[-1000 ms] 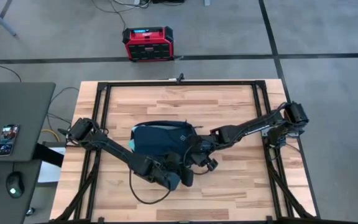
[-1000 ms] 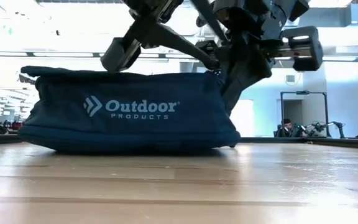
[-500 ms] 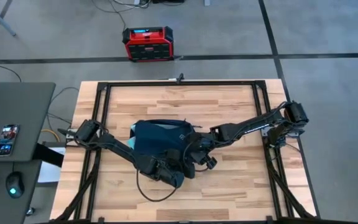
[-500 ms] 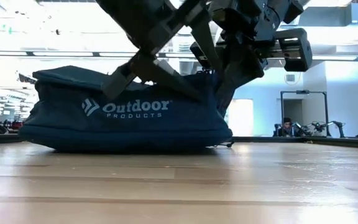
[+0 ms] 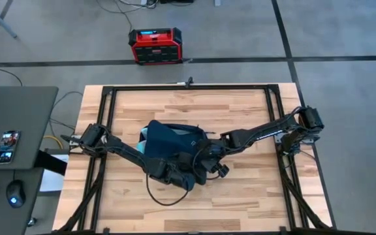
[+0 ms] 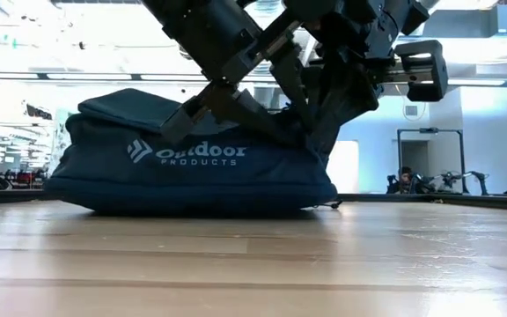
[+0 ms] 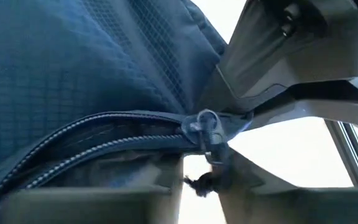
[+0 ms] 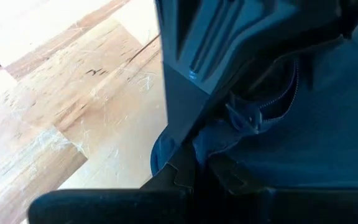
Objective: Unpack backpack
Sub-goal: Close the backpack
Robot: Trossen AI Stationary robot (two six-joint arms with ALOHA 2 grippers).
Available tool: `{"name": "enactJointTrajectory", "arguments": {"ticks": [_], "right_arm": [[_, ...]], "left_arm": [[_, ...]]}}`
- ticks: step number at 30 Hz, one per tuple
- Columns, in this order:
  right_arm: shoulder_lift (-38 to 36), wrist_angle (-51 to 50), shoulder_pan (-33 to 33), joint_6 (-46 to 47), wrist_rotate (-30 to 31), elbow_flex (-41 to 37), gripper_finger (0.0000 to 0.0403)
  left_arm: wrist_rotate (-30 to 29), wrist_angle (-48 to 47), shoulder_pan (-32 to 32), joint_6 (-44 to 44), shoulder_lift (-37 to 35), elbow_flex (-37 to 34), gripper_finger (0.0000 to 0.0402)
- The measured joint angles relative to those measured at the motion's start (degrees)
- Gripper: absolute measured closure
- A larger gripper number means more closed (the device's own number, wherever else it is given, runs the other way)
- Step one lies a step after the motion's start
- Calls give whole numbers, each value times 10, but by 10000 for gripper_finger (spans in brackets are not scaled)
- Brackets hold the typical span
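A red-black box [image 5: 155,46] stands on the grey floor at top centre of the high view. A grey desk [image 5: 18,124] occupies the left edge, carrying a phone [image 5: 6,146] and a mouse [image 5: 14,194]. The wooden table [image 5: 240,196] fills the centre, bordered by a black frame [image 5: 188,87].

Both end effectors meet at the same edge of the backpack [image 5: 172,140], where the arms' own links cover their fingertips in the high view. Finger state of the left end effector [image 5: 189,175] and right end effector [image 5: 201,166] is closed. The zipper pull [image 7: 205,127] beside them is blurred. Backpack contents are hidden.
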Motion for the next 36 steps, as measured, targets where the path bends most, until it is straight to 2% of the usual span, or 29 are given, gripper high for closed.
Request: {"name": "enactJointTrajectory", "arguments": {"ticks": [2,5,9,16,24,31,36], "right_arm": [[0,-3,0,-1,-1,0,403],[0,-16,-4,-12,-8,0,403],[-2,-59,-7,-40,-11,1,403],[-3,-121,-11,-63,-38,2,403],[-25,-208,-12,-62,-37,0,403],[-95,-263,-14,-71,-34,0,403],[-131,-279,-14,-79,-53,1,403]], "left_arm": [[15,1,0,9,0,0,385],[46,0,-2,12,-1,0,395],[83,-32,-15,17,-12,9,399],[124,-170,-41,11,-43,31,400],[236,-271,-79,-18,-52,32,401],[269,-437,-125,-86,-56,32,401],[244,-572,-153,-167,-58,34,401]]}}
